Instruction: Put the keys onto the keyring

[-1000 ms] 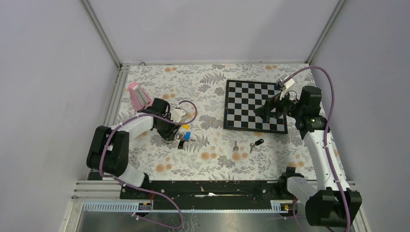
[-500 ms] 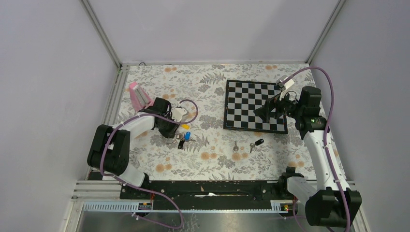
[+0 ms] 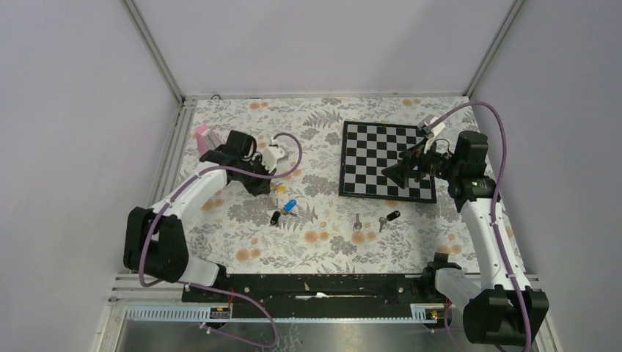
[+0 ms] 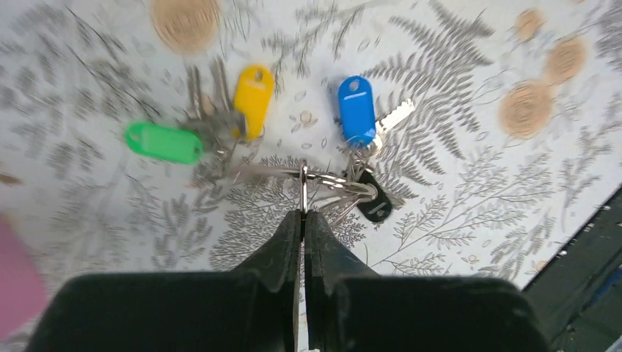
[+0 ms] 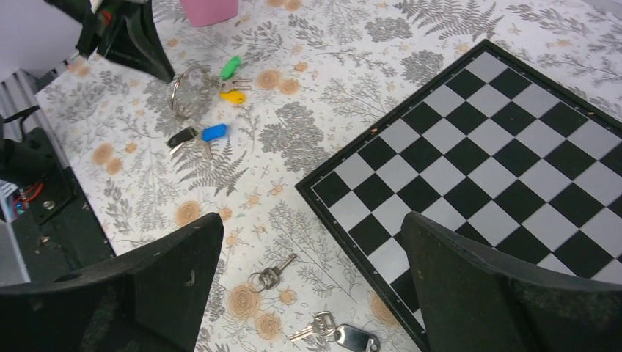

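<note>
The keyring (image 4: 323, 180) is a bunch of wire rings with green (image 4: 163, 142), yellow (image 4: 253, 89), blue (image 4: 357, 110) and black (image 4: 375, 205) tags. My left gripper (image 4: 303, 214) is shut on its large ring, which stands on edge while the tags trail on the cloth. In the top view the left gripper (image 3: 258, 183) is at the left, with the tags (image 3: 291, 205) to its right. The plain silver key (image 3: 357, 222) and the black-headed key (image 3: 386, 218) lie in front of the chessboard. My right gripper (image 3: 400, 172) hovers open above the chessboard; both keys (image 5: 270, 275) (image 5: 345, 337) show between its fingers.
A black and silver chessboard (image 3: 387, 160) lies at the back right, its near edge close to the two keys. A pink object (image 3: 207, 141) stands behind the left gripper. The floral cloth (image 3: 323, 125) covers the table, with walls on three sides.
My left gripper has risen and moved toward the back with the ring in it, and the tags have trailed after it. The right arm has hardly moved.
</note>
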Controlling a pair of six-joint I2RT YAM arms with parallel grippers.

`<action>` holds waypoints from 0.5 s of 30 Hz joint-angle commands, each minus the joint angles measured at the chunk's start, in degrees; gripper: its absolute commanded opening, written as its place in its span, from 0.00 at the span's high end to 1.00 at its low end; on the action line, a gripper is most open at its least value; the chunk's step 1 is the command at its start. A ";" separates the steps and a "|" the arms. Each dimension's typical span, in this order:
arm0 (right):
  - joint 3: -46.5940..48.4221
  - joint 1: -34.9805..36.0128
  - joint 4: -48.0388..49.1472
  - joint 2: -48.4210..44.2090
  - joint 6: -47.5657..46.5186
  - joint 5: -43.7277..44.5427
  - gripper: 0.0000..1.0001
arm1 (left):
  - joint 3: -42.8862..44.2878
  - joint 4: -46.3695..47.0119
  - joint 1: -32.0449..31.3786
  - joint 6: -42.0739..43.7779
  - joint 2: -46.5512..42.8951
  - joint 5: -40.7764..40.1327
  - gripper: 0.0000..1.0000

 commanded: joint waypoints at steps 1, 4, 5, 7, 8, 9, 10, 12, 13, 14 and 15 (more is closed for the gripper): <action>2.30 0.16 4.53 -0.35 4.16 -5.99 0.01 | 10.52 -9.05 -2.39 3.82 -4.21 5.17 1.00; 2.45 1.28 8.82 1.17 8.18 -7.82 0.01 | 16.06 -13.01 -4.91 4.08 -4.62 4.70 1.00; 2.64 2.04 9.66 1.75 8.76 -8.16 0.01 | 17.59 -13.95 -5.81 4.04 -4.58 4.64 1.00; 3.29 4.76 10.77 2.89 9.02 -8.68 0.01 | 20.98 -15.60 -7.59 3.82 -4.40 4.68 1.00; 3.67 6.22 11.21 3.39 9.08 -8.70 0.01 | 22.53 -16.34 -8.47 3.77 -4.18 4.76 1.00; 4.19 7.82 11.49 3.95 8.96 -8.59 0.01 | 24.13 -16.90 -9.42 3.69 -3.77 4.81 1.00; 4.72 9.52 11.53 4.92 8.34 -8.38 0.01 | 26.23 -17.66 -10.45 3.70 -3.16 4.84 1.00; 5.92 13.04 11.02 6.39 6.46 -7.94 0.01 | 29.15 -19.31 -12.55 3.59 -1.73 4.74 1.00; 6.46 14.82 10.73 7.21 5.32 -7.79 0.01 | 30.55 -19.94 -13.74 3.39 -0.90 4.67 1.00; 6.90 16.29 10.59 7.79 4.34 -7.74 0.02 | 32.00 -20.51 -15.00 3.15 -0.10 4.64 1.00; 7.05 17.51 11.42 8.35 4.03 -7.86 0.04 | 33.34 -20.96 -16.23 2.82 0.72 4.50 1.00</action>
